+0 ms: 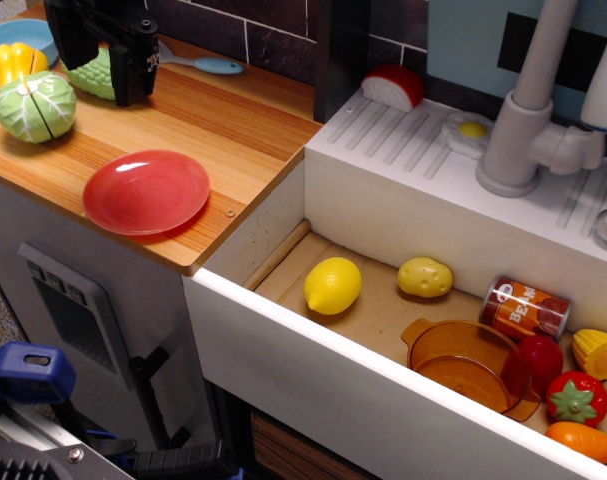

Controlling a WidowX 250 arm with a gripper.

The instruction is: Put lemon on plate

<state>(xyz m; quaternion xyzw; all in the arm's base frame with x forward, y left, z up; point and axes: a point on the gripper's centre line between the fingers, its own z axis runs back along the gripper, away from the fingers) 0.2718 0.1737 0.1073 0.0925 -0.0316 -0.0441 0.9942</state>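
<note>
Lemon (333,285) seen lying in sink basin (383,320), left end, near potato (425,277). Gripper (118,55) held high over wooden counter (233,130), well apart from lemon; jaw wide open, nothing seen held. Plate (146,191) set on counter between them.

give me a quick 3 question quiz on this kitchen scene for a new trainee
1. True or false: the lemon already lies on the red plate.
2. What lies nearest the lemon in the sink basin? A) potato B) carrot C) tomato
3. Fill in: the gripper hangs over the wooden ____, far from the lemon.

Key: 1. False, it lies in the sink basin. 2. A. 3. counter.
</note>
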